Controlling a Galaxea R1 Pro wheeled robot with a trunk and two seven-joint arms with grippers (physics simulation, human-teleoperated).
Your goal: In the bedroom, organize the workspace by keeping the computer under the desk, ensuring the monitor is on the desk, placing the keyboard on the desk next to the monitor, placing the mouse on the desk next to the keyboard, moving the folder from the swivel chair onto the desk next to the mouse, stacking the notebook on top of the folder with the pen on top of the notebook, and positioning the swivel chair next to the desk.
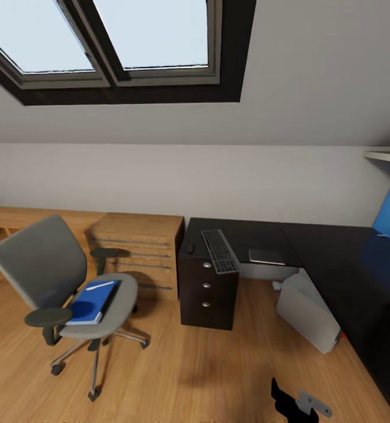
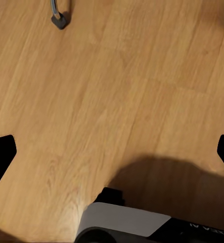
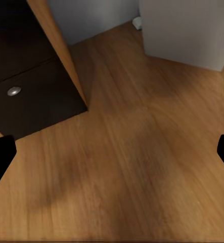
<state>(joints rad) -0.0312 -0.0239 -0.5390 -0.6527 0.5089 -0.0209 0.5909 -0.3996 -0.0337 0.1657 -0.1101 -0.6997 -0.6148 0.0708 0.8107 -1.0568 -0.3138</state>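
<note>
While the long grey-keyed keyboard (image 1: pixel 220 250) and small black mouse (image 1: pixel 190 248) are already lying at the left end of the glossy black surface (image 1: pixel 312 247), the bright-blue folder (image 1: pixel 93 302) with the white pen (image 1: pixel 100 285) on it is still sitting on the grey padded swivel chair (image 1: pixel 60 282), well apart from it. The white-grey computer tower (image 1: pixel 306 310) is leaning under the surface. Both hands are hanging low over the wooden floor (image 2: pixel 117 101), left hand (image 2: pixel 112 152) and right hand (image 3: pixel 112 152) each with fingers spread apart, holding nothing.

Your head camera looks from standing height, well back, toward the desk (image 1: pixel 242 235). Both wrist cameras face down, close to the wooden floor (image 2: pixel 117 91); the right one shares the desk's drawers (image 3: pixel 20 96).
</note>
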